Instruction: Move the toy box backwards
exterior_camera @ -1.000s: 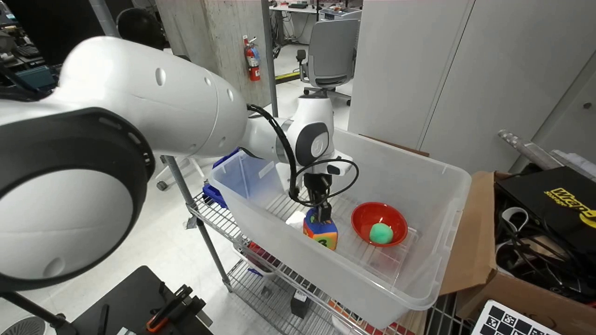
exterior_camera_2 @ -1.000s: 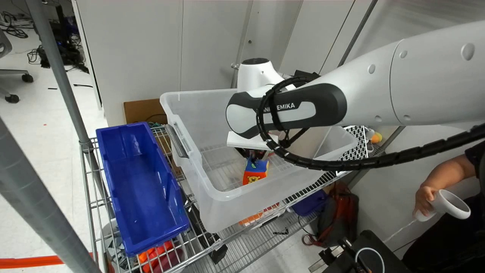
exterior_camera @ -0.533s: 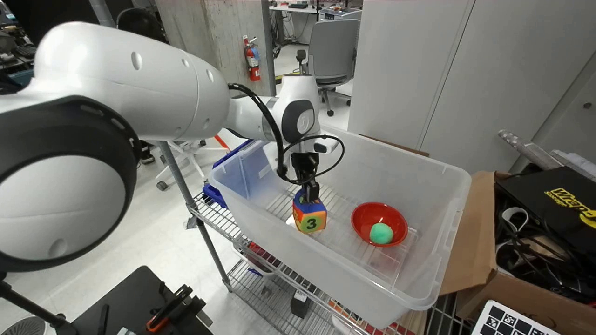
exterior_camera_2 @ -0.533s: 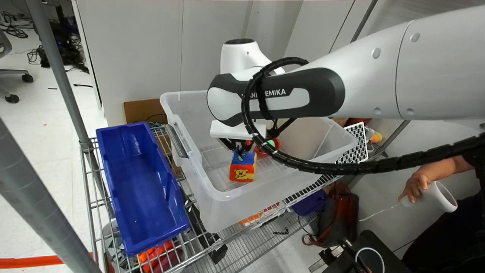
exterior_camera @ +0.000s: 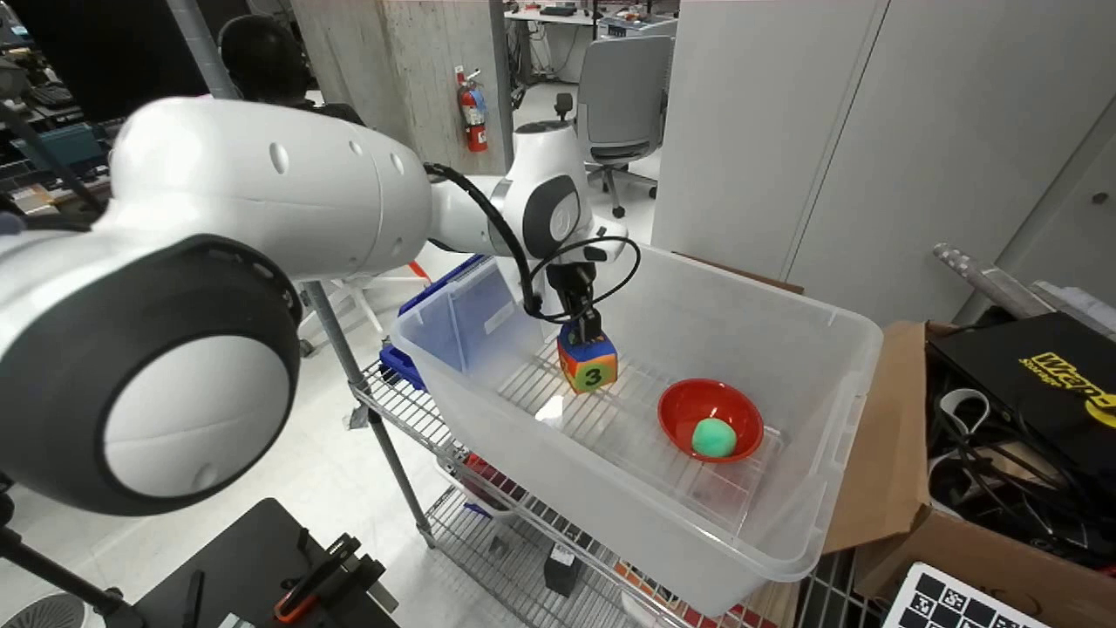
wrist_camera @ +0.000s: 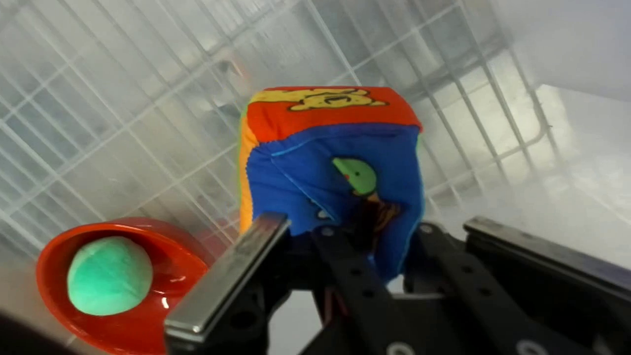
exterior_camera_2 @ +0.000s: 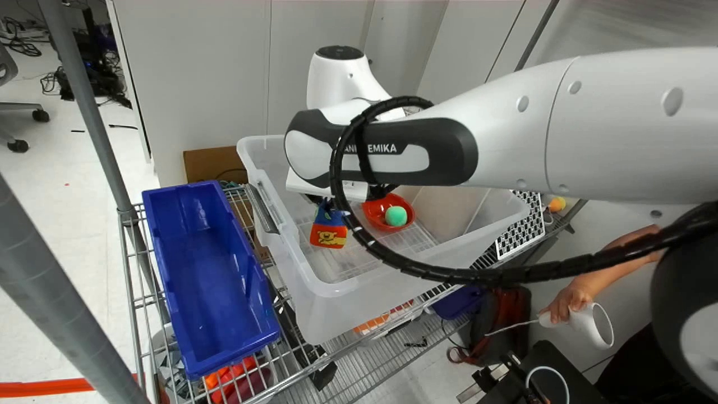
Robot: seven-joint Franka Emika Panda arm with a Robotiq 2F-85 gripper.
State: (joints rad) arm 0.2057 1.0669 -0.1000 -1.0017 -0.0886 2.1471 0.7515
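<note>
The counter is a metal wire shelf, an open grid of thin rods. On it stands a translucent plastic bin, the grid showing through its bottom. Just beside one end of the bin, without touching it, a blue tray rests on the rods. Near the opposite end are a cardboard box and a patterned board; whether either touches the counter cannot be told.

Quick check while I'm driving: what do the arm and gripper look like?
The rounded arm is white with dark grey panels. One carries white lettering, partly covered; "EMIKA" is legible. A black ribbed cable loops alongside. The gripper is black, with silvery bars visible in the wrist view.
</note>
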